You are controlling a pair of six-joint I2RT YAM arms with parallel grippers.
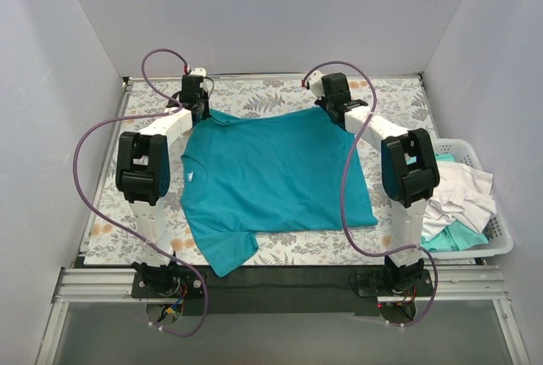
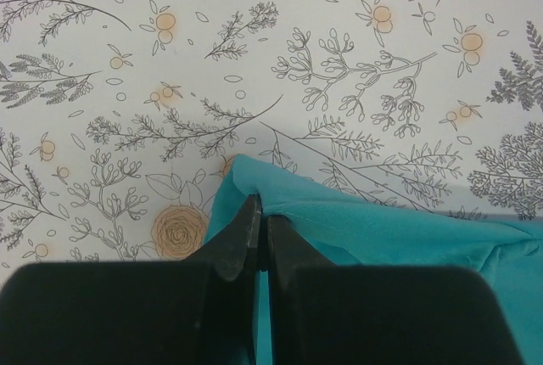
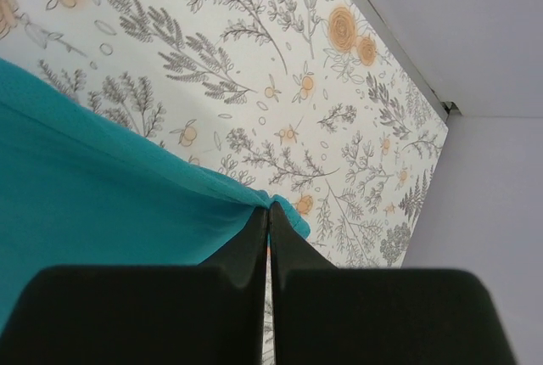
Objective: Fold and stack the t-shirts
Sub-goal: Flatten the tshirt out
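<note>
Up close, the left gripper (image 2: 259, 216) has its two dark fingers pressed together on a raised peak of the teal t-shirt (image 1: 280, 174), with only a hairline slit between the tips. The cloth falls away from the pinch to the gripper's right and back beneath it. Ahead of the tips and to their left lies bare floral table cover (image 1: 399, 102). The right gripper (image 3: 270, 212) is pinched the same way, its fingers meeting on a pointed corner of the teal cloth. From that corner the fabric runs off to the gripper's left in a taut sloping edge, and printed cover and the grey wall lie beyond the tips and to their right. From above, both grippers sit at the shirt's far edge, one at each far corner. The rest of the garment is spread flat on the table on the near side of them, between the two arms, with one short sleeve sticking out toward the left arm's base. Close by on the outer side of the right arm stands a white basket (image 1: 475, 151), which holds a crumpled white t-shirt (image 1: 462, 187) lying over a pale aqua t-shirt (image 1: 454, 238).
</note>
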